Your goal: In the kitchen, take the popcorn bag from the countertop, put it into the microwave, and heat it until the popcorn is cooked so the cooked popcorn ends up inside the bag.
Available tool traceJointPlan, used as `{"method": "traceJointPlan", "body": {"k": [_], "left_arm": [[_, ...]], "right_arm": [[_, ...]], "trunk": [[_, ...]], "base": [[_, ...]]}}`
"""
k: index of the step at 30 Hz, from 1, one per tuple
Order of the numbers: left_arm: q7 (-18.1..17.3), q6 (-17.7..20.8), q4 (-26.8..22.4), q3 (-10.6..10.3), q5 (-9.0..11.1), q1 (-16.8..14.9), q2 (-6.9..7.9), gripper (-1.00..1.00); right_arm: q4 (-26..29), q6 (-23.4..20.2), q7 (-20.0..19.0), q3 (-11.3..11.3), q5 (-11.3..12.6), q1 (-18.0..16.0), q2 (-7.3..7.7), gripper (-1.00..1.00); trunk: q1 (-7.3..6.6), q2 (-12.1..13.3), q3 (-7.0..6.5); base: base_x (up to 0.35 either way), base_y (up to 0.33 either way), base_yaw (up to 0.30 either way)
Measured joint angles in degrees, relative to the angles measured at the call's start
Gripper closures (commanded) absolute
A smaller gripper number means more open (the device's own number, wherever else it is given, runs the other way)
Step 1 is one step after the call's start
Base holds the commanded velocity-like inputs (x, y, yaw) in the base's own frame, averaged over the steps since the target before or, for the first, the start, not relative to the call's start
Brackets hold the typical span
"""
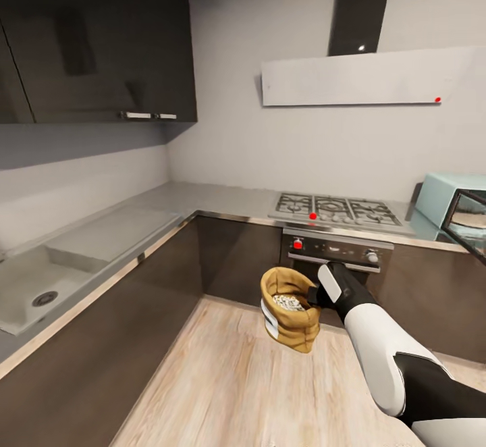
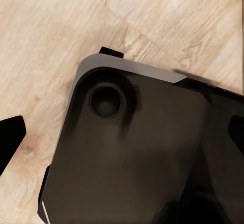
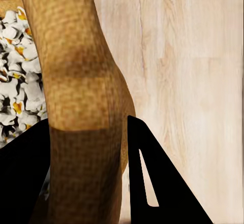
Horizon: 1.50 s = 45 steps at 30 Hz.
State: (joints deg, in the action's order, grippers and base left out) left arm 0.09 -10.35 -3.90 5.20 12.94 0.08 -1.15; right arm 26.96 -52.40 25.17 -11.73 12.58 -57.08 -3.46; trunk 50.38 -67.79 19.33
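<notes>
Bag point(image 1: 290, 309): golden-brown sack, upright, mouth open, white popped-looking kernels inside. Carried in mid-air above the wooden floor point(image 1: 223, 379), in front of the oven point(image 1: 334, 251); it is on neither table nor in the microwave. Held by the rim, probably so it stays level and nothing spills in transit.

Right gripper point(image 1: 314, 296): at the bag's 3 o'clock side in the head view. Its fingers point(image 3: 147, 183) are closed to a narrow gap, pinching the rolled rim wall between them (one dark finger on the kernel side, one on the outside, both touching the fabric in the right wrist view).

Microwave point(image 1: 451, 208): pale blue box at 3 o'clock of the head view, on the table point(image 1: 223, 200) past the hob point(image 1: 335, 209). Its dark glass door point(image 1: 472, 221) appears swung open toward the robot. Judgement: the bag is well apart from it, so carrying the bag toward it is the step in hand.

Left gripper: left wrist view shows a dark rounded panel over floorboards; finger state cannot be told.

Sink point(image 1: 40, 285): at 9 o'clock, unused.
</notes>
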Motion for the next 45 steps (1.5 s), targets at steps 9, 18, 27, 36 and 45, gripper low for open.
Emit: {"method": "traceJointPlan", "body": {"k": [9,18,27,36,45], "left_arm": [[-0.03,0.07,0.00,-0.01,-0.11,0.00,0.03,-1.00],[-0.09,0.16,0.00,0.01,-0.21,0.00,-0.08,-1.00],[-0.02,0.17,0.00,0.08,0.05,0.00,0.06,-1.00],[-0.01,0.17,0.00,0.08,0.06,0.00,0.12,-1.00],[-0.01,0.17,0.00,0.08,0.06,0.00,0.12,-1.00]], "right_arm": [[-1.58,-0.06,-0.15,0.00,-0.10,0.00,0.07,1.00],[-1.89,-0.16,-0.18,-0.09,-0.40,0.00,1.60,1.00],[-1.89,-0.15,-0.18,0.05,-0.46,0.00,2.58,1.00],[-1.88,-0.38,-0.13,-0.08,-0.45,0.00,3.13,1.00],[-1.88,-0.17,-0.13,-0.09,-0.45,0.00,3.14,1.00]], "trunk": [[0.00,0.00,0.00],[0.00,0.00,0.00],[0.00,0.00,0.00],[0.00,0.00,0.00],[0.00,0.00,0.00]], "base": [[0.000,0.000,-0.290],[0.000,0.000,-0.290],[0.000,0.000,-0.290],[0.000,0.000,-0.290],[0.000,0.000,-0.290]]}}
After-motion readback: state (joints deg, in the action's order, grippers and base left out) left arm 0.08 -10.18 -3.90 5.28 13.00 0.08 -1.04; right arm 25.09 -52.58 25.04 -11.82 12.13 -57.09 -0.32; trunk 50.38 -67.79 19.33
